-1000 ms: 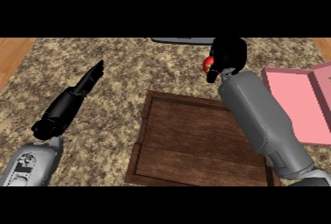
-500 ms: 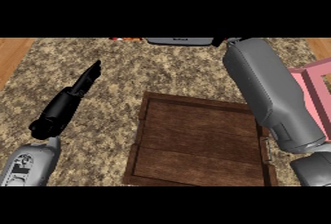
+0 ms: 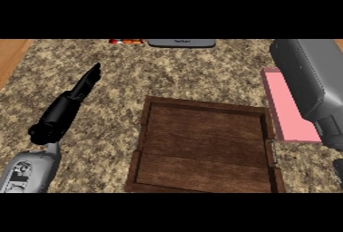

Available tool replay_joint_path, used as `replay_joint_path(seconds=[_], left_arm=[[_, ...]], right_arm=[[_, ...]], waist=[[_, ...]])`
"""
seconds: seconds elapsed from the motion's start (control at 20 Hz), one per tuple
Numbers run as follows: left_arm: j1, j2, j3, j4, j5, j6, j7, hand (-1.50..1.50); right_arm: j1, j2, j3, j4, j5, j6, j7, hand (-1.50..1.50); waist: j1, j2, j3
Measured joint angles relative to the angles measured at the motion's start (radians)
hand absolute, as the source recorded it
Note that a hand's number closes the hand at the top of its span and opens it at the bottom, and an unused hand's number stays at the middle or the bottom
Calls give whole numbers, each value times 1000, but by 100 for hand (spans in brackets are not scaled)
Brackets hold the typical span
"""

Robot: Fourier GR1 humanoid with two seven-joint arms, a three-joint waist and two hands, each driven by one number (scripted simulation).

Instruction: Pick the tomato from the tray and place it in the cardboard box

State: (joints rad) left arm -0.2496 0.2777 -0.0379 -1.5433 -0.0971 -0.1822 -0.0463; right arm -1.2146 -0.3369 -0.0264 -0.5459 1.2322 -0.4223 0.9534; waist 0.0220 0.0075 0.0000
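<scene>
Left hand sits at 9 o'clock over the granite counter, fingers straight and together, pointing toward 1 o'clock, holding nothing. Its grey forearm comes in from 7 o'clock.

Right hand: out of frame. Only the right forearm shows, a thick grey sleeve running from the 4 o'clock edge up to the top at 1 o'clock, where it is cut off. Can't tell what its fingers are doing.

Tomato: can't locate it with confidence. There's a small red-orange sliver at the top edge near 11 o'clock, just left of a dark grey flat item at 12 o'clock. Too little of the sliver shows to say what it is.

Tray: dark wood, rectangular, raised rim, at centre to 6 o'clock. Its floor shows bare wood planks, nothing on them. Small metal handle on the right rim.

Pink box at 3 o'clock, just right of the tray's upper right corner, close to touching it. The right forearm overlaps its far and right side, so only the left wall and part of the floor show. Visible part holds nothing.

Strip of wood floor or counter edge at 10 o'clock, beyond the granite.
</scene>
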Motion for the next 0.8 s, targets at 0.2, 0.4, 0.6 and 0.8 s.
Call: replay_joint_path(seconds=[0.2, 0.4, 0.6, 0.8], left_arm=[[19, -2, 5, 6, -8, 0, -20, 0], [36, 5, 18, 5, -8, -6, -39, 0], [37, -2, 18, 12, -16, -1, -42, 0], [39, -13, 13, -11, -21, 4, -17, 0]], right_arm=[[26, -63, -26, 25, 0, 7, -14, 150], [62, -124, -73, 64, -58, 86, -80, 150], [96, -157, -137, 99, -146, 209, -138, 150], [157, -184, -182, 103, -217, 298, -206, 150]], waist=[[-8, -2, 0], [-12, -4, 0], [-19, -6, 0], [-21, -8, 0]])
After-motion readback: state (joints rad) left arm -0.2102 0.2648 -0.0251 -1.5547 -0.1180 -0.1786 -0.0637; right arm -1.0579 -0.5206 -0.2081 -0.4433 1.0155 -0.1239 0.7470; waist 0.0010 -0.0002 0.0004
